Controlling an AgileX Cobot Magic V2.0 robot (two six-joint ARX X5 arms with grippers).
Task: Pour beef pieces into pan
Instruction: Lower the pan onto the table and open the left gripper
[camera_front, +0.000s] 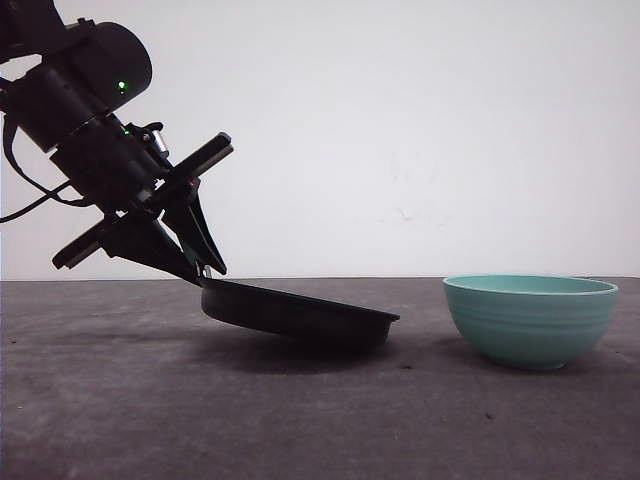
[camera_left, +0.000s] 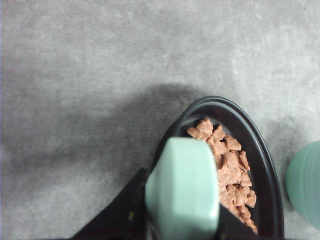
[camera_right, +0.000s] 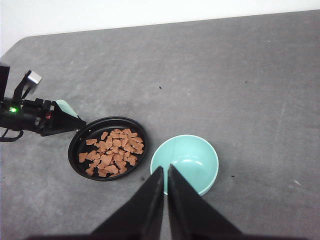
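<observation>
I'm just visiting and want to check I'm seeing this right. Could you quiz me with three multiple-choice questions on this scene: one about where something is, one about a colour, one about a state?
1. Where are the beef pieces?
A. In the pan
B. In the bowl
C. On the table

2. What colour is the pan's handle?
A. Red
B. Mint green
C. Yellow

3. How does the pan sit?
A. Flat
B. Upside down
C. Tilted, handle end raised

Answers: 1 A, the pieces cover the pan floor while the bowl is empty. 2 B, the left wrist view shows it. 3 C, the left gripper lifts the handle end.
</observation>
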